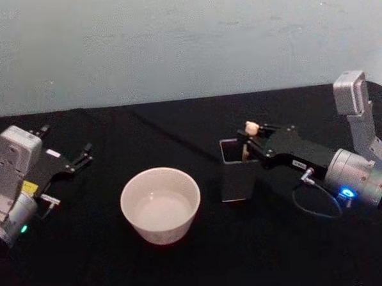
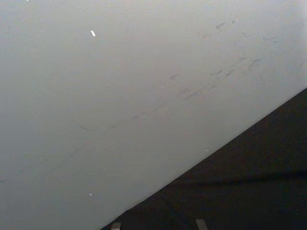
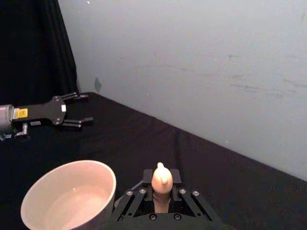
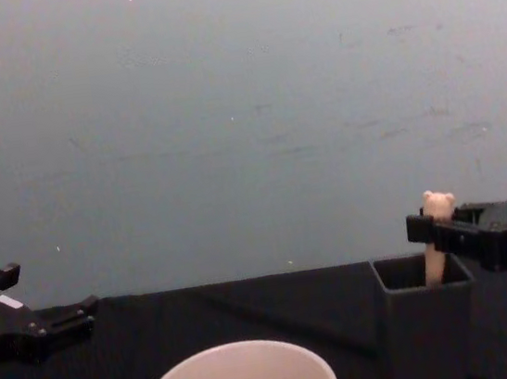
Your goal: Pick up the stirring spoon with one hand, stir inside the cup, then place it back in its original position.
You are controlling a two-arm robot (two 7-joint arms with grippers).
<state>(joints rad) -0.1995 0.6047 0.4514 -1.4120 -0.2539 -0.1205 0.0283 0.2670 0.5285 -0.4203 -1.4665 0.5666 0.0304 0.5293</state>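
Observation:
The stirring spoon [image 1: 250,128] stands upright in a dark grey square holder [image 1: 238,179], its beige bear head sticking out above the rim. My right gripper [image 1: 247,143] reaches in from the right and is shut on the spoon's handle just below the head; the right wrist view shows the spoon [image 3: 161,179] pinched between the fingers. The lower stem and bowl are hidden inside the holder. The cream cup [image 1: 160,202] sits just left of the holder, its inside bare. My left gripper [image 1: 84,155] rests open at the far left, away from the cup.
A black cloth covers the table [image 1: 177,131], which ends at a pale wall [image 1: 185,41] close behind. There is open cloth between the cup and the left gripper and in front of the cup.

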